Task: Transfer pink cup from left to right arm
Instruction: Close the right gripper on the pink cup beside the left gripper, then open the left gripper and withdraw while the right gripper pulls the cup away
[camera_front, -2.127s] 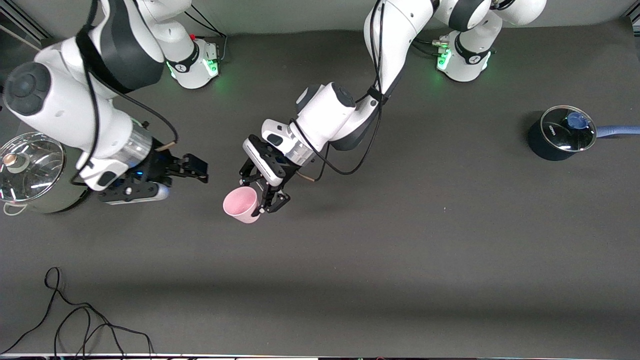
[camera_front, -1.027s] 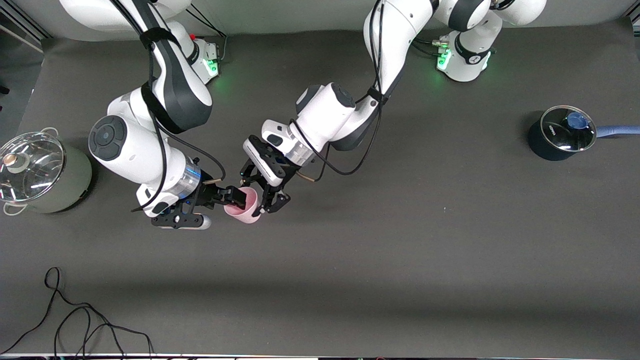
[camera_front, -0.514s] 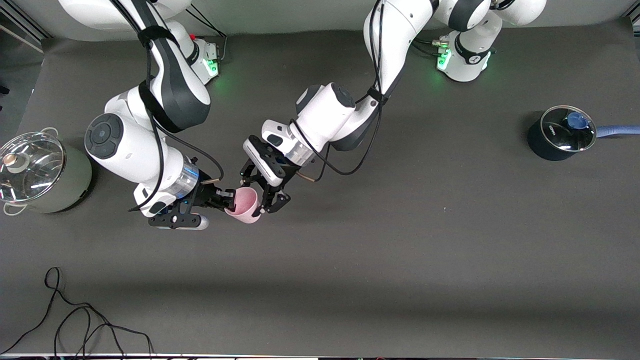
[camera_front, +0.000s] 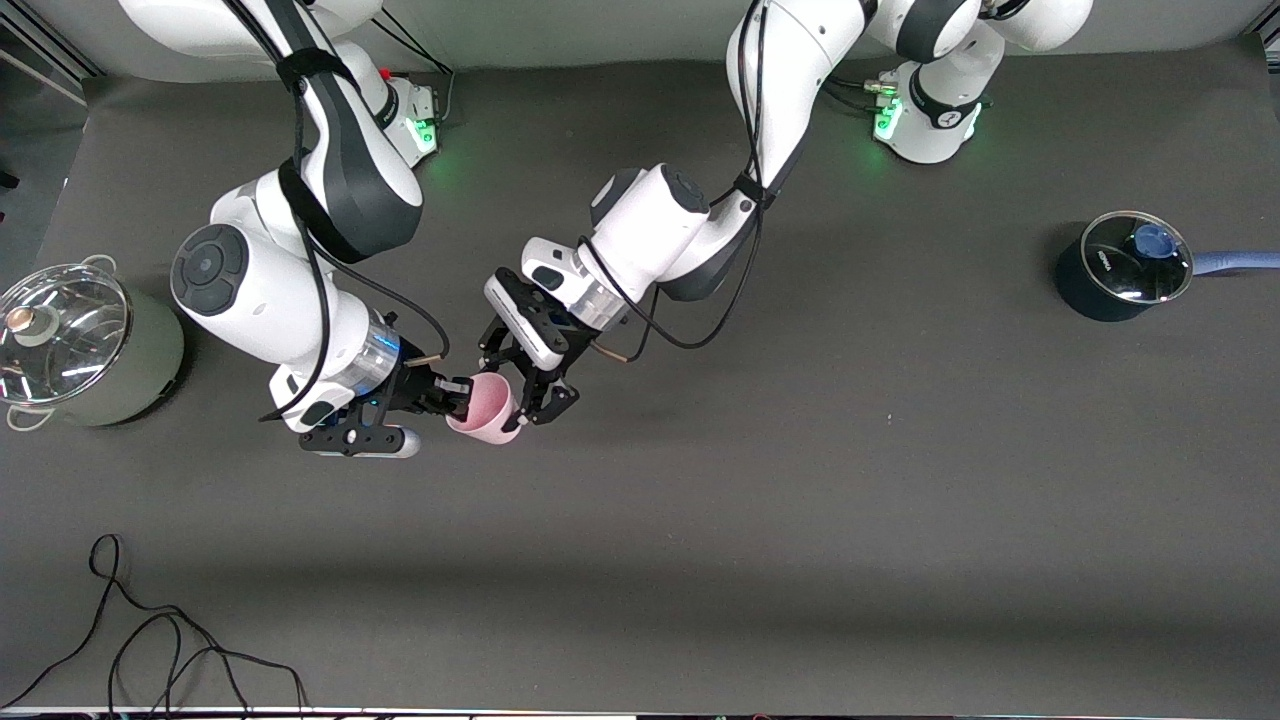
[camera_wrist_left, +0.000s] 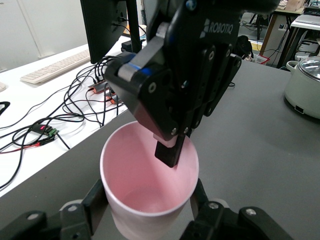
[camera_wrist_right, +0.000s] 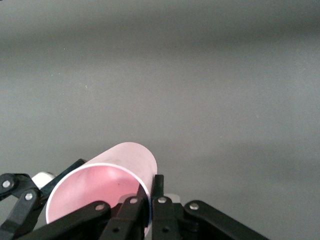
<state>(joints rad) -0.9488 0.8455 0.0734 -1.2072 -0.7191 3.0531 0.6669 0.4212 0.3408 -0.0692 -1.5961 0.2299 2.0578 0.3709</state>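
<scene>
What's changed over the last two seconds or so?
The right gripper moved in from beside the steel pot and closed on the pink cup rim, one finger inside. The left gripper still holds the cup; both pots stayed put.

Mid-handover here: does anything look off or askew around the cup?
Nothing looks wrong. The pink cup is tipped on its side in the air over the table, gripped around its body by the left tool. The right tool pinches its rim, one finger inside. No spill or damage shows.
</scene>
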